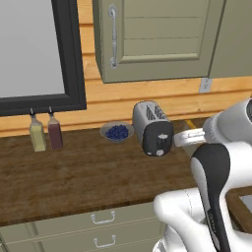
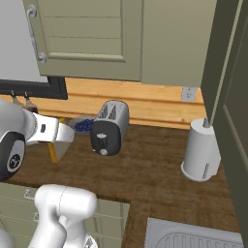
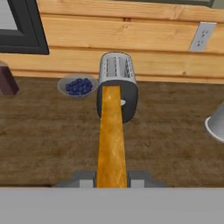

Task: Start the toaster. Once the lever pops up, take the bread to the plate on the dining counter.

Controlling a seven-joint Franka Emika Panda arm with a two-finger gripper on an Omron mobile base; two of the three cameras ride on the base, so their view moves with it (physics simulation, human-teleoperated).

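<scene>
Hand view: blueberries (image 3: pixel 79 85) in bowl (image 3: pixel 64 85) beside toaster (image 3: pixel 116 74)

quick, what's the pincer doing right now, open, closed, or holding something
Pincer: closed on the bread, held edge-on between its fingertips, in front of the toaster.

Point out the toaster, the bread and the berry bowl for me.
toaster (image 1: pixel 153 129): left base view, on its silver side above the dark end panel.
bread (image 3: pixel 112 135): hand view, on the golden crust edge, held between the fingertips.
berry bowl (image 1: pixel 117 132): left base view, on the blue berries.
</scene>
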